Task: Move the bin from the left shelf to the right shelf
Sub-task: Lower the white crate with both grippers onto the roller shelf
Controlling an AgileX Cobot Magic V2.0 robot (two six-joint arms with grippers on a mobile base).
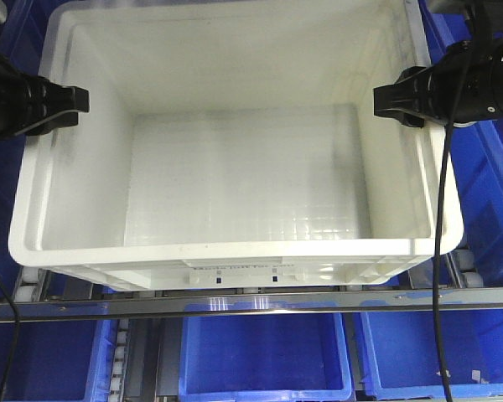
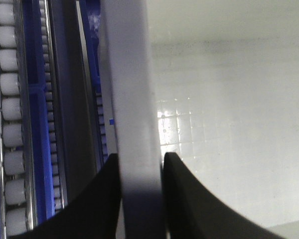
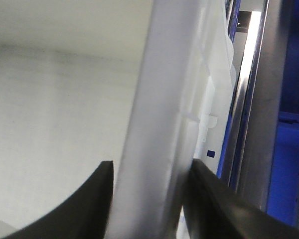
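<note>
Above the roller shelf, the white bin is held up, gripped at both side rims.
The left tool is clamped on the bin's left rim, one black finger outside and one inside the wall; the right tool is clamped likewise on the right rim. Beneath the bin run white rollers and a metal rail, with blue bins on the level below.

The bin I grip is smooth white plastic with a faint sheen and a moulded grid on its floor. My left gripper and right gripper look matt black. The shelf rail is shiny metal, the blue bins glossy plastic.
</note>
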